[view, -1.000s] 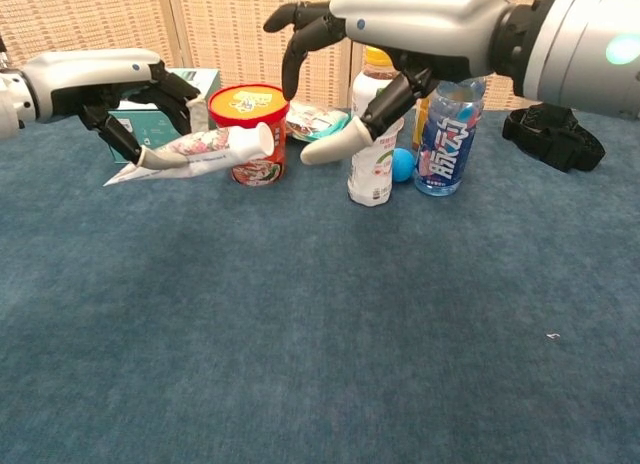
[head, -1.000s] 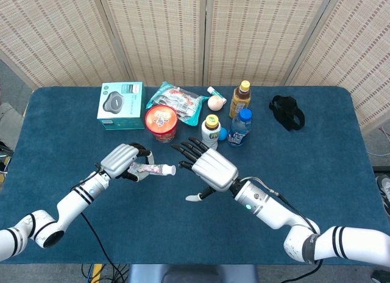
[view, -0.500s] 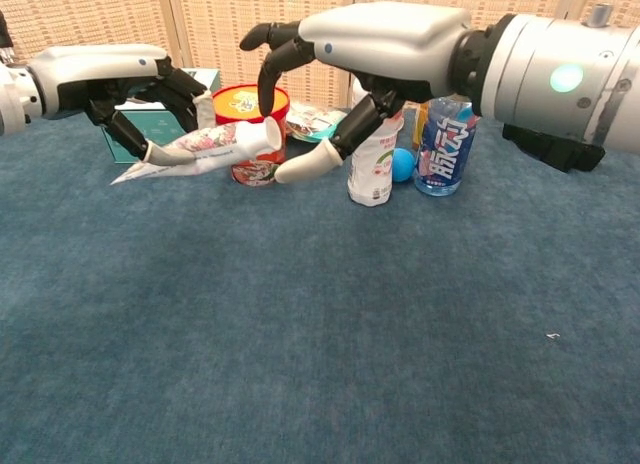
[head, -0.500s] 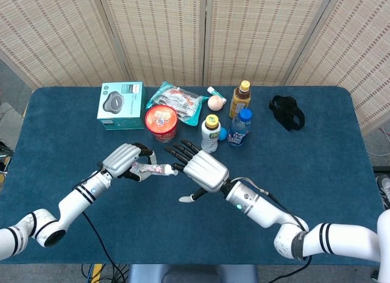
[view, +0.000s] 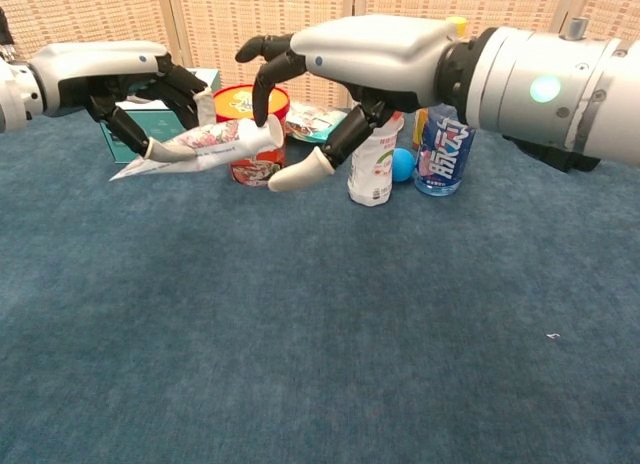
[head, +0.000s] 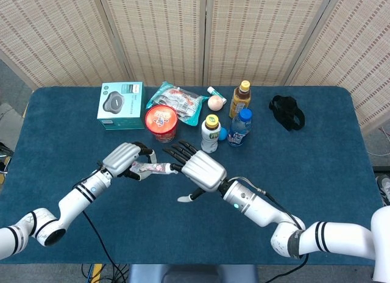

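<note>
From the head view, a dark blue carpet-like table (head: 317, 173) carries a cluster of containers at its far side: a round red-lidded cup (head: 161, 123), a teal box (head: 120, 105) printed with a grey device, a crinkled snack bag (head: 177, 102), a white bottle with a yellow cap (head: 210, 133), a blue-capped drink bottle (head: 240, 127) and an amber bottle (head: 240, 99). All are closed, so their contents cannot be told. A pale egg-shaped thing (head: 215, 102) lies by the amber bottle, and a black strap bundle (head: 286, 111) lies well apart to the right. The left hand (head: 125, 159) grips a soft, flattened tube (head: 152, 168) with a floral print, held above the cloth between the two hands. The right hand (head: 198, 168) has its fingers spread and arched, dark fingertips at the tube's cap end — whether they touch is not clear here.

From the chest view, the left hand (view: 125, 74) wraps the tube (view: 200, 144) near its crimped tail, the tube lying almost level with its white cap toward the right hand (view: 340, 69). That hand is wide, holding nothing; curved fingers (view: 262, 84) hang over the cap, and its pale thumb tip points downward below the tube. Behind stand the red cup (view: 245, 106), the white bottle (view: 372, 169) and the blue-labelled bottle (view: 442, 149), with a small blue ball (view: 402, 163) between them.
</note>
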Controlling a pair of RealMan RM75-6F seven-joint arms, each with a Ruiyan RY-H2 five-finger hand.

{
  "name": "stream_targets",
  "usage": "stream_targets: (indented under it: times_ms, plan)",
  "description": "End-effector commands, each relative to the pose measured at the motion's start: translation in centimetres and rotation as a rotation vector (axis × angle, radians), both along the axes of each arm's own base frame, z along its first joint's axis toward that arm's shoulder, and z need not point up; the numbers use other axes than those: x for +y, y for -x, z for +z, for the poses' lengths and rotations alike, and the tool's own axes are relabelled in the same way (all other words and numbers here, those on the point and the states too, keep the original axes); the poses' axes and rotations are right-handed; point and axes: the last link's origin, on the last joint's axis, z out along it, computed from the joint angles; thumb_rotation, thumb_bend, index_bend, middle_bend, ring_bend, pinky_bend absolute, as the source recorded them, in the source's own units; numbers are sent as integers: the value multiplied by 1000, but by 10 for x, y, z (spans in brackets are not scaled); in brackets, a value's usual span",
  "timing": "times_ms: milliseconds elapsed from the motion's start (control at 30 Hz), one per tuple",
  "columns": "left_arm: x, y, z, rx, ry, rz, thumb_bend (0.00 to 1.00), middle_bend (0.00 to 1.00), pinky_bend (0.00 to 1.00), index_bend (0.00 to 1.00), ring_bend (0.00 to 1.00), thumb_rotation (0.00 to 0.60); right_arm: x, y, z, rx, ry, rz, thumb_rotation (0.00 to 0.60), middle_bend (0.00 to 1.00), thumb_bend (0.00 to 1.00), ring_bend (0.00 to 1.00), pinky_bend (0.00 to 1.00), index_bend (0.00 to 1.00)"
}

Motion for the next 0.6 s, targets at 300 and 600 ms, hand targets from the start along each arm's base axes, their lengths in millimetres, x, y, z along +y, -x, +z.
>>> stream_targets:
  times_ms: [300,600]
  plan:
    - [1,5,3,-15,-4,7,477,584,243,636,393,600,-1,2,2,17,2,-9,269,0,0,0,0,340]
    - [0,7,1,-14,0,1,484,597,245,649,410,600,-2,-2,0,-1,-4,-9,268,0,0,0,0,339]
